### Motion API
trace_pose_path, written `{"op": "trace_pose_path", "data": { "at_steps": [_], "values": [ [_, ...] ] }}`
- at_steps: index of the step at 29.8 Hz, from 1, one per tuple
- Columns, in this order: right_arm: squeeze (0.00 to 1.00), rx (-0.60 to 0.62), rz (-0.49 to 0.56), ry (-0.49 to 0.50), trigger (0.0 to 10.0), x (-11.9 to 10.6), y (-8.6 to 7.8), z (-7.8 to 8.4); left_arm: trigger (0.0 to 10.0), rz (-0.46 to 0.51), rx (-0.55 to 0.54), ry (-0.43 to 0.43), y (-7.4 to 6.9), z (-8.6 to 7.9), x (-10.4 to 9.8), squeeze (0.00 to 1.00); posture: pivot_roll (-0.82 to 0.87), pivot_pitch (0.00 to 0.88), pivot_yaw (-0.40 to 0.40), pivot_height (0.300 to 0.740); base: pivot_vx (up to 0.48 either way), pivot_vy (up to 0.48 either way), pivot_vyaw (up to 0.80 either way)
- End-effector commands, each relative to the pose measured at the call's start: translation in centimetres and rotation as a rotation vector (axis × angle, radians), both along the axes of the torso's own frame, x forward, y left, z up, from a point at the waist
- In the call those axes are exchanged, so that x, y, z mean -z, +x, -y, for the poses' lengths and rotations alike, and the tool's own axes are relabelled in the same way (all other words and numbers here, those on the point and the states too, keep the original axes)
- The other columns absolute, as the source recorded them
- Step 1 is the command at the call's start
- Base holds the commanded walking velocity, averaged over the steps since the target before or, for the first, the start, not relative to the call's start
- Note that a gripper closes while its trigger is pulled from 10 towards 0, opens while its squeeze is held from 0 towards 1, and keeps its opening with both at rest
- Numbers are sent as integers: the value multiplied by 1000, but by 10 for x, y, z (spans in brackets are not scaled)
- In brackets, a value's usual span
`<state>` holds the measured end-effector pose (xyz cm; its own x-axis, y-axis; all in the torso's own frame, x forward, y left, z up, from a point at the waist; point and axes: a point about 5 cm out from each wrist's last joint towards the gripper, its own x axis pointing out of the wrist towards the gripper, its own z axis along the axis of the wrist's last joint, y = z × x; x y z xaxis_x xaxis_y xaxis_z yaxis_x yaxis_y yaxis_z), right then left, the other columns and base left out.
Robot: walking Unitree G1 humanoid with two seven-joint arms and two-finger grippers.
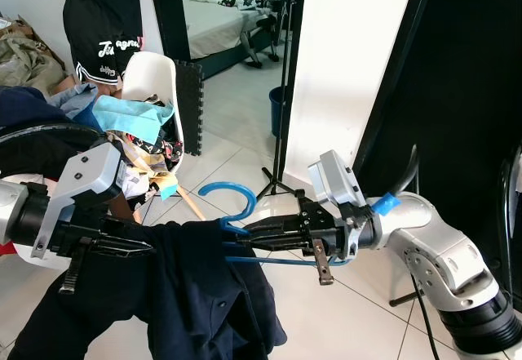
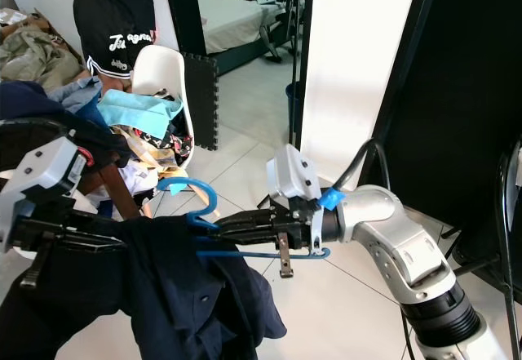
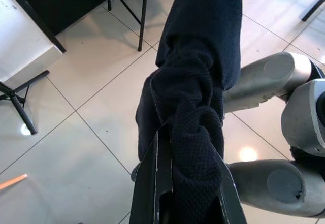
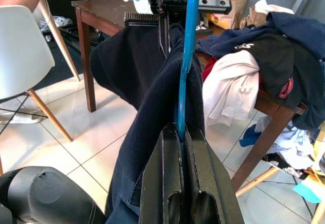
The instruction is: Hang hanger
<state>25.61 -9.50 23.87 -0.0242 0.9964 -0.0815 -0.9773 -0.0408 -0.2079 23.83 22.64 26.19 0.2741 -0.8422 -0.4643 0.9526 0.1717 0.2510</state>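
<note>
A blue plastic hanger (image 1: 234,205) is held level in front of me, its hook curling up to the left. My right gripper (image 1: 232,231) is shut on the hanger's neck; in the right wrist view the blue bar (image 4: 188,51) runs straight out from between the fingers (image 4: 165,183). A dark navy garment (image 1: 188,295) drapes over the hanger and hangs down toward the floor. My left gripper (image 1: 147,247) is shut on a fold of that garment (image 3: 195,127), coming in from the left.
A white chair (image 1: 155,74) piled with clothes stands at the back left beside a person in black shorts (image 1: 102,29). A tall white wall section and a dark wall are at the right. A wooden table (image 4: 101,10) bears more clothes.
</note>
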Motion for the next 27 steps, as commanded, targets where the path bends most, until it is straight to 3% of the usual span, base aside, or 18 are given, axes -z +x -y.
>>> {"op": "trace_pose_path", "data": {
  "at_steps": [1, 2, 7, 10, 13, 17, 19, 20, 22, 24, 27],
  "values": [
    [0, -110, 51, 91, 10000, -19, -11, -16, 0, -12, 13, -23, 1, 6, 9, 0, 11, 0, 10, 740, 0, 0, 0],
    [1000, -101, 9, 94, 10000, -18, -7, -14, 0, 2, -5, -23, 1, 3, 7, 0, 12, 0, 10, 740, 0, 0, 0],
    [1000, -33, -46, 130, 10000, -18, 8, -7, 0, 57, -48, -13, 3, -6, -3, 0, 15, 0, 5, 740, 0, 0, 0],
    [1000, 43, -60, 147, 10000, -16, 18, 6, 0, 109, -78, -10, 5, -12, -13, 0, 13, 0, 4, 740, 0, 0, 0],
    [1000, 154, -73, 147, 10000, -13, 29, 30, 0, 177, -115, 7, 6, -22, -24, 0, 10, 2, 4, 740, 0, 0, 0],
    [1000, 181, -76, 146, 10000, -13, 31, 36, 0, 188, -123, 11, 6, -24, -27, 0, 10, 2, 4, 740, 0, 0, 0],
    [1000, 312, -78, 145, 10000, -10, 40, 56, 0, 194, -133, 17, 2, -34, -33, 0, -2, 8, 10, 740, 0, 0, 0],
    [1000, 312, -78, 145, 10000, -10, 40, 56, 0, 194, -133, 17, 2, -34, -33, 0, -2, 8, 10, 740, 0, 0, 0],
    [1000, 448, -85, 159, 10000, -8, 51, 71, 0, 189, -134, 14, -4, -42, -40, 0, -2, 8, 8, 740, 0, 0, 0],
    [1000, 546, -114, 121, 10000, 3, 57, 75, 0, 218, -152, 6, -6, -48, -52, 0, 1, 10, 5, 740, 0, 0, 0],
    [1000, 575, -143, 85, 10000, 11, 59, 76, 0, 238, -160, 0, -7, -50, -57, 0, 4, 12, 5, 740, 0, 0, 0]
  ]
}}
